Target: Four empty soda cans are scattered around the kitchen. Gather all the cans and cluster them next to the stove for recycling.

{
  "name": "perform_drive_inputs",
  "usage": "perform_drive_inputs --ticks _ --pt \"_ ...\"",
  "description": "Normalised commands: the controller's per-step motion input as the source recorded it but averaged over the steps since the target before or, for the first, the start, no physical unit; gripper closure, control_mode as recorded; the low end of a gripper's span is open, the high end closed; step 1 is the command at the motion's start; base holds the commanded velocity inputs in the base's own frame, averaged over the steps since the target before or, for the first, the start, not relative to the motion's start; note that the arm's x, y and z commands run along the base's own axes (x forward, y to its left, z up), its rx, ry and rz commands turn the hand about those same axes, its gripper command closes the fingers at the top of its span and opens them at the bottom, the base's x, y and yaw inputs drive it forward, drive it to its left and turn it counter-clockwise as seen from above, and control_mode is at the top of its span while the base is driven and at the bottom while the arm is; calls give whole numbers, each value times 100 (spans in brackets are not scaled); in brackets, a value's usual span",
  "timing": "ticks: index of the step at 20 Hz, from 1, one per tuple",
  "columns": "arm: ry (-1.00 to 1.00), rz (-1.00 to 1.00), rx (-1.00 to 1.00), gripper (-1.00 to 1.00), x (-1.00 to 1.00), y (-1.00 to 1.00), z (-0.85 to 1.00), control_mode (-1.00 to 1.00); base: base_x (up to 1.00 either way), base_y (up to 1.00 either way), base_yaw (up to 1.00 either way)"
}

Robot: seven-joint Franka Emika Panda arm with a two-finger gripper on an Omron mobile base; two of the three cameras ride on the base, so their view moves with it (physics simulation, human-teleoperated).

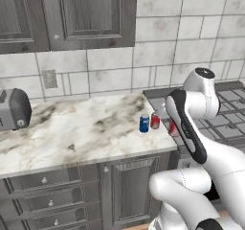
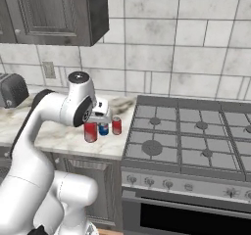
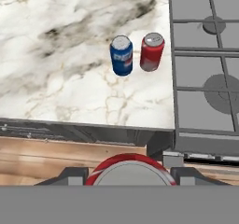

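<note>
Beside the stove [image 3: 205,55], blue Pepsi can [image 3: 121,55] and red can [image 3: 151,52] stand; jaws grip a red-and-white can [image 3: 130,168].

marble counter [image 1: 72,128] under dark grey wall cabinets [image 1: 86,13], pale tiled wall [image 2: 186,58] with an outlet [image 1: 49,78], wooden floor [image 3: 56,155], possibly a toaster [image 1: 14,110] at left.

Arm [image 1: 189,128] covering most of third can [image 1: 173,128] beside stove [image 1: 229,114]; toaster [image 1: 12,110] running off frame edge.
</note>
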Motion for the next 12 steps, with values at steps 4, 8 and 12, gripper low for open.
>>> perform_drive_inputs --ticks 4,8,12 --pt "-1 0 0 100 28 0 -21 -100 0 0 0" --pt "-2 0 0 100 12 -11 -16 -100 0 0 0" --pt "0 0 0 100 30 -9 -12 -100 0 0 0"
